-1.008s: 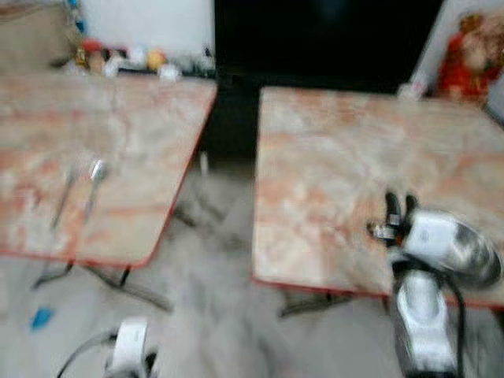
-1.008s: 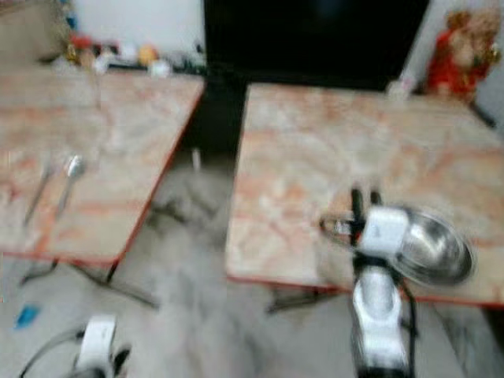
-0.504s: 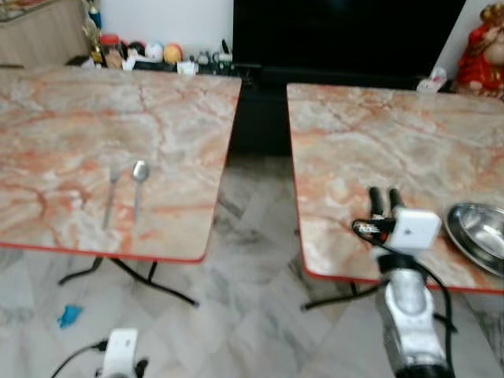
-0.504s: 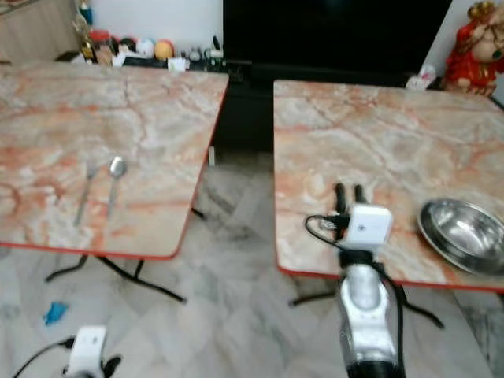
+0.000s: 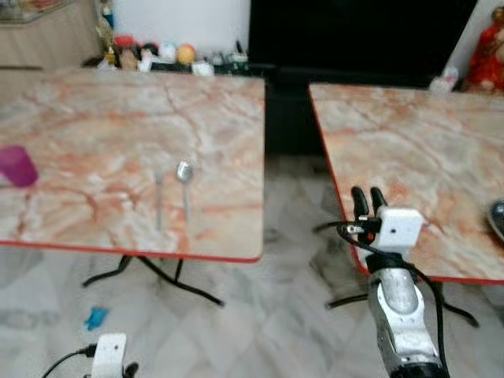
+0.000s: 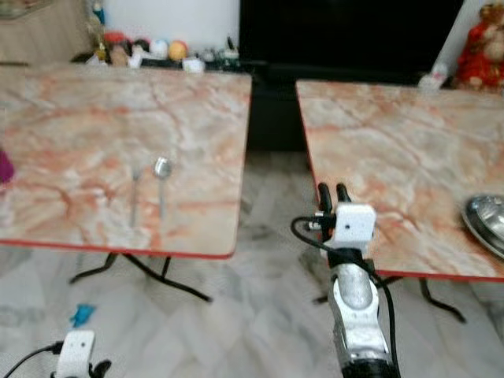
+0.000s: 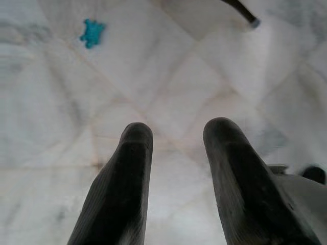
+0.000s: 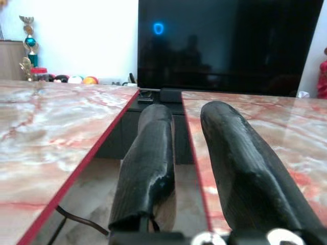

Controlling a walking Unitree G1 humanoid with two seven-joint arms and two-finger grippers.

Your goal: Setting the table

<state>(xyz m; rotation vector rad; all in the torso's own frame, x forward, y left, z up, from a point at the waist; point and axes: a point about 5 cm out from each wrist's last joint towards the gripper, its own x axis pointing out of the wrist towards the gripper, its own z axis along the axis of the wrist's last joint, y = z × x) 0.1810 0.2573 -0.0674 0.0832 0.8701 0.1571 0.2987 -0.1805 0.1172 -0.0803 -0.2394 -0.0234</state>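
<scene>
- Fork (image 5: 159,201) and spoon (image 5: 185,186) lie side by side on the left worktop (image 5: 94,150): light, stiff, slippery steel; best pinched mid-handle.
- Right claw (image 5: 368,198), at four o'clock from them, empty, fingers slightly apart; left claw (image 7: 176,153) parted above floor.

Right arm raised forward; right gripper (image 5: 368,196) points ahead, fingers (image 8: 148,158) slightly apart, holding nothing. Left arm hangs low; left gripper (image 7: 176,133) faces down, fingers parted, empty.
</scene>
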